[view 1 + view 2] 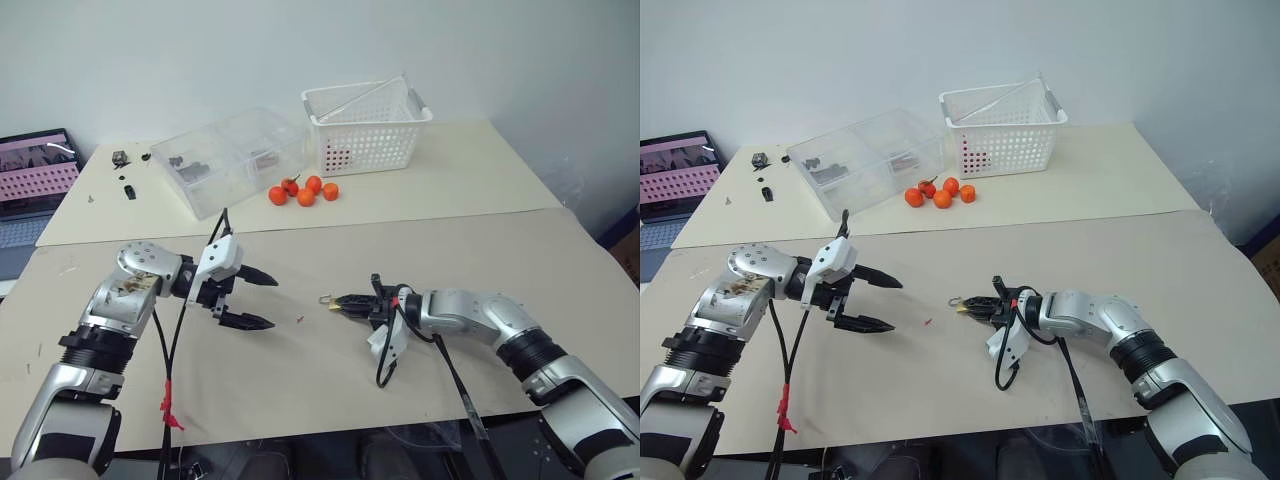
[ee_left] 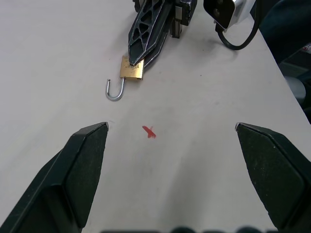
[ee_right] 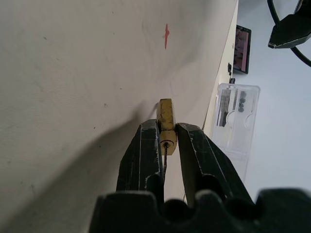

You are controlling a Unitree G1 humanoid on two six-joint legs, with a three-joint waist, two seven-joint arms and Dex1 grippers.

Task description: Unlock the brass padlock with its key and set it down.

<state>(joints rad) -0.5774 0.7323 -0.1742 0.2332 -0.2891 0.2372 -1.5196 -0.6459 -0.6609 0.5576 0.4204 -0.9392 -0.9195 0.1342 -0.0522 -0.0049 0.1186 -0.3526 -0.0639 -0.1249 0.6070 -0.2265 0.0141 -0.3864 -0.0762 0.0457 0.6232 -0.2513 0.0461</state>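
Between your two arms, the brass padlock (image 2: 131, 68) sits pinched in the right gripper (image 3: 167, 141) at table level, its silver shackle (image 2: 114, 91) swung open, the thin key (image 3: 165, 156) in its base. Your left gripper (image 2: 170, 145) hangs wide apart and empty near the red mark (image 2: 149, 131). Release unevenly and the smooth brass block may tip or skid on the matte table (image 1: 480, 250); the hooked shackle could snag a finger.

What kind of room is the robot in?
Probably a lab or workshop for testing robots. Plain tables stand pushed together against a bare wall, holding practice things: a white basket, a clear plastic box of small parts, some oranges, and a laptop at the side.
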